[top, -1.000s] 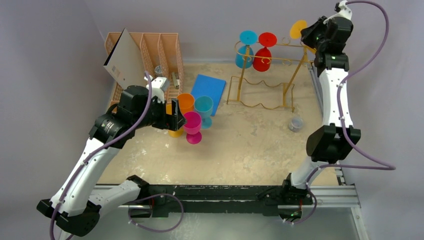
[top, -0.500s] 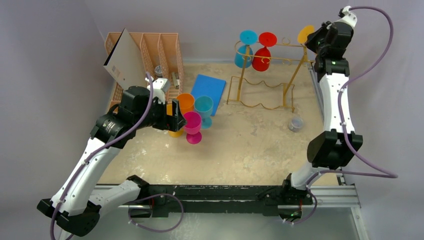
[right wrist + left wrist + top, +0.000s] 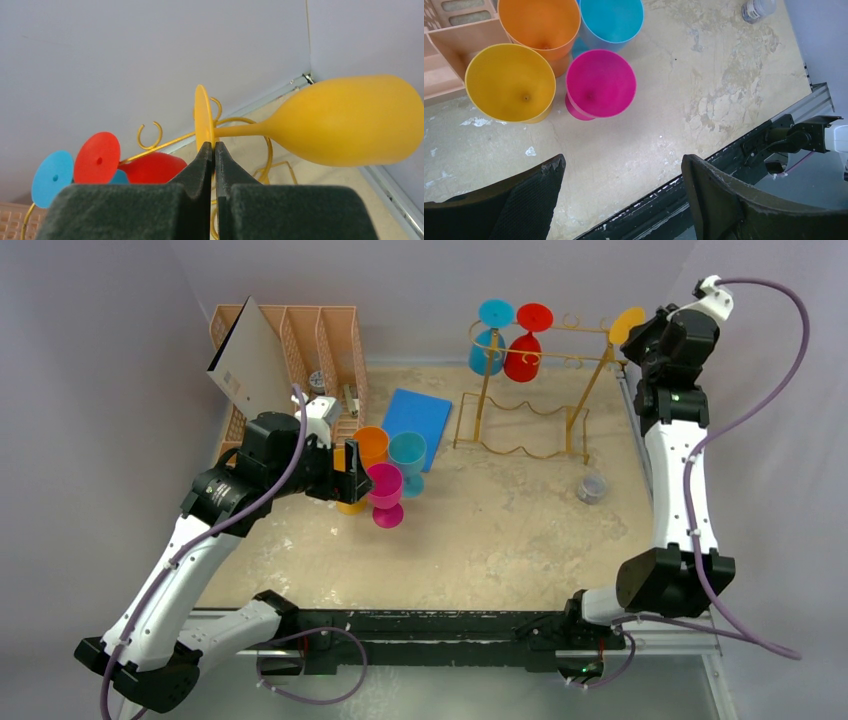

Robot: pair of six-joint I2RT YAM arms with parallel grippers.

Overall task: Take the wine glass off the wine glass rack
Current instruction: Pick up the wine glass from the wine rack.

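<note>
Four upright goblets (image 3: 600, 82), yellow, orange, teal and magenta, cluster left of centre beneath the left gripper (image 3: 622, 167), whose jaws stand wide apart, holding nothing. Farther right, the gold wine glass rack (image 3: 484, 390) carries a blue glass (image 3: 487, 350) and a red glass (image 3: 523, 358), hanging upside down. At its right end, the right gripper (image 3: 214, 147) is clamped on the yellow wine glass (image 3: 350, 120) by its foot.

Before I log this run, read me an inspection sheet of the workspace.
Surface: beige tabletop, stained.
Job's things: gold wire rack holds a blue glass and a red glass upside down; yellow glass at its right end.
Clutter: four standing glasses, peach organizer, blue sheet, small jar.
Grippers: left gripper open above the standing glasses; right gripper shut on the yellow glass's foot.
Cables: purple cables loop off both arms.
Surroundings: grey walls.
</note>
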